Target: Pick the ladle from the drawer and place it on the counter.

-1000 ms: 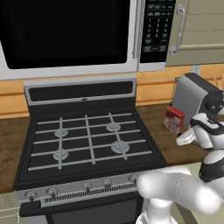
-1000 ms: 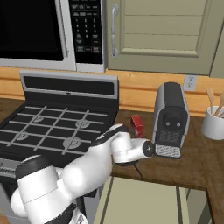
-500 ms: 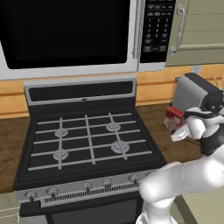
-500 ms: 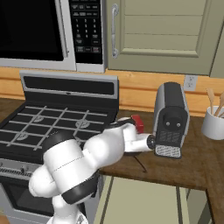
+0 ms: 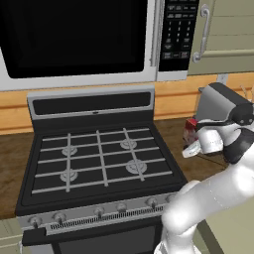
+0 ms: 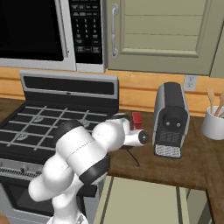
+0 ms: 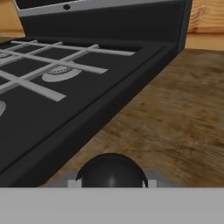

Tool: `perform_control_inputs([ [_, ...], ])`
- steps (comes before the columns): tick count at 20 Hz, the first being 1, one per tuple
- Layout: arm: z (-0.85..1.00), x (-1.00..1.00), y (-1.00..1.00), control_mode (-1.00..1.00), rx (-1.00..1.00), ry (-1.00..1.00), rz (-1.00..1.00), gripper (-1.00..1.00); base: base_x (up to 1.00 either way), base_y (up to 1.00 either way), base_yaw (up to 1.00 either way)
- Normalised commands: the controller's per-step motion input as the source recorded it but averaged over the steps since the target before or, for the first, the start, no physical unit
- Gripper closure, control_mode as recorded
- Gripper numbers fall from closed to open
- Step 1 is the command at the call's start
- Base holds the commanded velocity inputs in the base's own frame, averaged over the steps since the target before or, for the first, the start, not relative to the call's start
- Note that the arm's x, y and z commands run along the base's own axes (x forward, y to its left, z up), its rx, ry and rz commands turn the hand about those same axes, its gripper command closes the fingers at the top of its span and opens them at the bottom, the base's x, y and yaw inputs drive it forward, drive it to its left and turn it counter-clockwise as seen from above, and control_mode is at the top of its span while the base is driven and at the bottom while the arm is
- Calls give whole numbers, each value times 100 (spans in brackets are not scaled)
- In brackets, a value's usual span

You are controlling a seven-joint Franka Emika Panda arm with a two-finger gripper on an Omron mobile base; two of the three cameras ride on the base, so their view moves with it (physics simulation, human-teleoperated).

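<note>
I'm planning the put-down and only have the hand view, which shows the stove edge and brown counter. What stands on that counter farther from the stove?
Observer: A grey-and-black coffee machine stands on the counter, near the wall.
Operator: Anything between it and the stove?
Observer: A small red container, close beside the stove.
Operator: And beyond the machine?
Observer: A white cup holding wooden utensils.

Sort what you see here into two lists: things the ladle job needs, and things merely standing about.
Job: ladle, its dark bowl low in the hand view; counter; gripper, jaws hidden.

Standing about: stove; coffee machine; red box; utensil pot; microwave.
</note>
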Motion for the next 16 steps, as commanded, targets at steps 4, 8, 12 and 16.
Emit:
perform_control_inputs([
  [4,-33,28,3,-100,0,0,0,100,0,0,0],
  [8,-37,1,0,-100,0,0,0,100,0,0,0],
  [12,-26,0,0,-100,0,0,0,100,0,0,0],
  [16,0,0,0,-100,0,0,0,-100,0,0,0],
])
